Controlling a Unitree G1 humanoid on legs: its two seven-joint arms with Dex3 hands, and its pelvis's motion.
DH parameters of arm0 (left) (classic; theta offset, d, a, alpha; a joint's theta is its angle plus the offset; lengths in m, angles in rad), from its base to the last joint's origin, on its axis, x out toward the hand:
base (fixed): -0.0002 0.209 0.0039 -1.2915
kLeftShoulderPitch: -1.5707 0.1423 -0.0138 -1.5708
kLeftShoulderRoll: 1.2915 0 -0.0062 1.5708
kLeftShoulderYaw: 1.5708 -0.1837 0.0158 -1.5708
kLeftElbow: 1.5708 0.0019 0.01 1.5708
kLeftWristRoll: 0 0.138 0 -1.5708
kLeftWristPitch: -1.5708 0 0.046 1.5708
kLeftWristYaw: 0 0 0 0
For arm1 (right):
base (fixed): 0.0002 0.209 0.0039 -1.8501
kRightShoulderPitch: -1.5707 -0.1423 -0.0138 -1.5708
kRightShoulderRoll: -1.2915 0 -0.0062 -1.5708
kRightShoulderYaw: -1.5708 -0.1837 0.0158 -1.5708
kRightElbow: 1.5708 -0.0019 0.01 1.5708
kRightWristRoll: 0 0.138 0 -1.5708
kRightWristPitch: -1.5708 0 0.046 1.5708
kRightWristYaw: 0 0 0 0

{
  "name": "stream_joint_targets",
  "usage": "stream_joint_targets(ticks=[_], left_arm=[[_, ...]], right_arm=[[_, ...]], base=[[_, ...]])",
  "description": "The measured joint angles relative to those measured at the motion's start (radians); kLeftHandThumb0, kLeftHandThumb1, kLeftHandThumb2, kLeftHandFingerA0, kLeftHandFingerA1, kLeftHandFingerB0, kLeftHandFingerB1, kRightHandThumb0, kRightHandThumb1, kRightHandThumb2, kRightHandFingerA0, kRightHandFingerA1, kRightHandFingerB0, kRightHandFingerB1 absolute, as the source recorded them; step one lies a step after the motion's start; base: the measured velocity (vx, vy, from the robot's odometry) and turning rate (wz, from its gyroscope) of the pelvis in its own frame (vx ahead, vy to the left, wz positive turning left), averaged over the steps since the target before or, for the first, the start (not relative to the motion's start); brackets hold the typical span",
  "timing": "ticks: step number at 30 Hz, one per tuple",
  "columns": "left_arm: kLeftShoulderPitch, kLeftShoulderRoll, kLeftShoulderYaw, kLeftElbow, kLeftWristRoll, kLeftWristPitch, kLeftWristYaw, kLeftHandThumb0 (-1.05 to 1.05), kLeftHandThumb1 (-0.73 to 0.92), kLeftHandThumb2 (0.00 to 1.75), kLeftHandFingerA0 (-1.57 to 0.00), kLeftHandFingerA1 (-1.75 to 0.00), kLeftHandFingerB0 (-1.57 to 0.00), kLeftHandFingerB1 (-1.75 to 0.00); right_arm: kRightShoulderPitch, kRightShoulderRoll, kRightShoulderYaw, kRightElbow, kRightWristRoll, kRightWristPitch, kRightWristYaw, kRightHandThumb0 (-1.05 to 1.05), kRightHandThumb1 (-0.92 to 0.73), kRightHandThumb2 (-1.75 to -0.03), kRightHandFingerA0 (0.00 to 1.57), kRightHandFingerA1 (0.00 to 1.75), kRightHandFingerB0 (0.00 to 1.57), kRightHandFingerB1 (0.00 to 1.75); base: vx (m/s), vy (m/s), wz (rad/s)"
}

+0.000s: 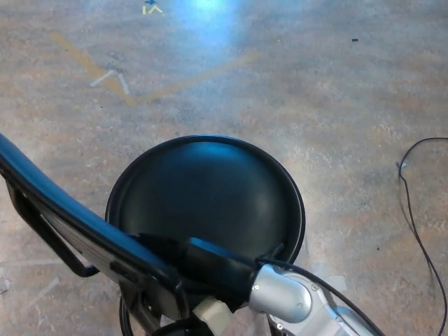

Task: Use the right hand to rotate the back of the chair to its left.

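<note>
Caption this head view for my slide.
Robot's right hand on the black chair's backrest, angled leftward beside its round black seat.

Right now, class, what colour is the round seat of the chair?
The seat is black with a bluish sheen from reflected light, seen in the head view.

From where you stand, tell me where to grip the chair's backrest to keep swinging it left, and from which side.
Grip the near end of the backrest, where the right hand meets its top edge. Come from the right, over the seat. The backrest is a thin curved panel running diagonally up-left, so its rim is likely the easiest part to hold, and its end probably gives the most leverage.
</note>
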State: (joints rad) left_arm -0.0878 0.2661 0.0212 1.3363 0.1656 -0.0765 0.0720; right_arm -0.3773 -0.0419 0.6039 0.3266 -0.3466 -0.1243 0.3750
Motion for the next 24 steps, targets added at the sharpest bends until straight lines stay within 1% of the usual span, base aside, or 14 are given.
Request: stream_joint_targets(ticks=[2, 3, 6, 7, 11, 12, 13, 14, 15, 17, 18, 21, 22, 24], left_arm=[[0.002, 0.000, -0.002, -0.001, 0.000, -0.001, 0.000, -0.50, 0.72, 0.61, -0.64, -0.51, -0.61, -0.45], [0.003, 0.000, -0.003, -0.001, 0.000, -0.003, -0.001, -0.49, 0.71, 0.61, -0.65, -0.51, -0.62, -0.46], [0.004, 0.000, -0.001, -0.002, 0.000, -0.006, -0.002, -0.49, 0.71, 0.61, -0.65, -0.51, -0.62, -0.46], [0.005, 0.000, 0.000, -0.002, 0.000, -0.006, -0.003, -0.48, 0.71, 0.61, -0.65, -0.52, -0.61, -0.46], [0.004, 0.000, 0.005, -0.002, -0.001, -0.006, -0.004, -0.49, 0.72, 0.62, -0.63, -0.51, -0.60, -0.45], [0.004, 0.000, 0.006, -0.002, -0.001, -0.006, -0.004, -0.49, 0.72, 0.62, -0.64, -0.51, -0.61, -0.45], [0.003, 0.000, 0.006, -0.002, -0.001, -0.006, -0.004, -0.49, 0.72, 0.62, -0.64, -0.51, -0.61, -0.45], [0.002, 0.000, 0.006, -0.002, -0.001, -0.006, -0.005, -0.49, 0.72, 0.61, -0.64, -0.50, -0.61, -0.45], [0.001, 0.000, 0.006, -0.002, 0.000, -0.005, -0.005, -0.48, 0.73, 0.62, -0.63, -0.50, -0.60, -0.45], [0.000, 0.000, 0.004, -0.001, 0.000, -0.005, -0.005, -0.48, 0.72, 0.61, -0.64, -0.51, -0.61, -0.46], [-0.001, 0.000, 0.004, -0.001, 0.000, -0.005, -0.005, -0.48, 0.72, 0.61, -0.64, -0.51, -0.61, -0.46], [-0.004, 0.000, 0.009, -0.001, -0.001, -0.005, -0.006, -0.49, 0.70, 0.61, -0.64, -0.51, -0.62, -0.46], [-0.004, 0.000, 0.009, -0.001, -0.001, -0.005, -0.006, -0.49, 0.70, 0.61, -0.65, -0.51, -0.63, -0.46], [-0.005, 0.000, 0.010, -0.001, -0.001, -0.005, -0.007, -0.49, 0.71, 0.61, -0.64, -0.51, -0.62, -0.46]], right_arm=[[-0.012, 0.008, 0.007, 0.018, -0.002, 0.001, 0.000, -1.05, -0.60, -0.60, 0.00, 0.00, 0.00, 0.00], [-0.020, 0.013, 0.011, 0.027, -0.005, 0.001, 0.000, -1.04, -0.58, -1.04, 0.00, 0.13, 0.00, 0.09], [-0.033, 0.023, 0.018, 0.047, -0.010, 0.002, 0.000, -1.04, -0.58, -1.04, 0.00, 0.13, 0.00, 0.09], [-0.036, 0.025, 0.019, 0.052, -0.011, 0.002, 0.000, -1.05, -0.59, -1.03, 0.00, 0.17, 0.00, 0.12], [-0.049, 0.037, 0.034, 0.078, -0.019, 0.002, -0.002, -1.05, -0.59, -1.01, 0.00, 0.19, 0.00, 0.12], [-0.050, 0.038, 0.035, 0.080, -0.019, 0.002, -0.002, -1.04, -0.50, -0.82, 0.00, 0.00, 0.00, 0.00], [-0.054, 0.041, 0.037, 0.086, -0.020, 0.002, -0.003, -1.04, -0.50, -0.82, 0.00, 0.00, 0.00, 0.00], [-0.057, 0.043, 0.038, 0.093, -0.021, 0.002, -0.003, -1.02, -0.52, -0.78, 0.00, 0.00, 0.00, 0.00], [-0.060, 0.047, 0.037, 0.102, -0.021, 0.000, -0.004, -1.03, -0.62, -0.60, 0.00, 0.00, 0.00, 0.00], [-0.065, 0.050, 0.036, 0.119, -0.020, -0.004, -0.006, -1.00, -0.61, -0.59, 0.00, 0.00, 0.00, 0.00], [-0.067, 0.051, 0.034, 0.127, -0.020, -0.006, -0.007, -0.95, -0.53, -0.74, 0.00, 0.00, 0.00, 0.00], [-0.071, 0.053, 0.024, 0.160, -0.020, -0.008, -0.009, -0.94, -0.54, -0.73, 0.00, 0.00, 0.00, 0.00], [-0.073, 0.054, 0.021, 0.169, -0.020, -0.008, -0.009, -0.98, -0.60, -0.59, 0.00, 0.00, 0.00, 0.00], [-0.073, 0.053, 0.016, 0.182, -0.020, -0.008, -0.009, -1.03, -0.61, -0.60, 0.00, 0.00, 0.00, 0.00]], base=[[0.00, 0.000, 0.00], [0.00, 0.000, 0.00], [0.00, 0.000, 0.00], [0.00, 0.000, 0.00], [0.00, 0.000, 0.00], [0.00, 0.000, 0.00], [0.00, 0.000, 0.00], [0.00, 0.000, 0.00], [0.00, 0.000, 0.00], [0.00, 0.000, 0.00], [0.00, 0.000, 0.00], [0.00, 0.000, 0.00], [0.00, 0.000, 0.00], [0.00, 0.000, 0.00]])
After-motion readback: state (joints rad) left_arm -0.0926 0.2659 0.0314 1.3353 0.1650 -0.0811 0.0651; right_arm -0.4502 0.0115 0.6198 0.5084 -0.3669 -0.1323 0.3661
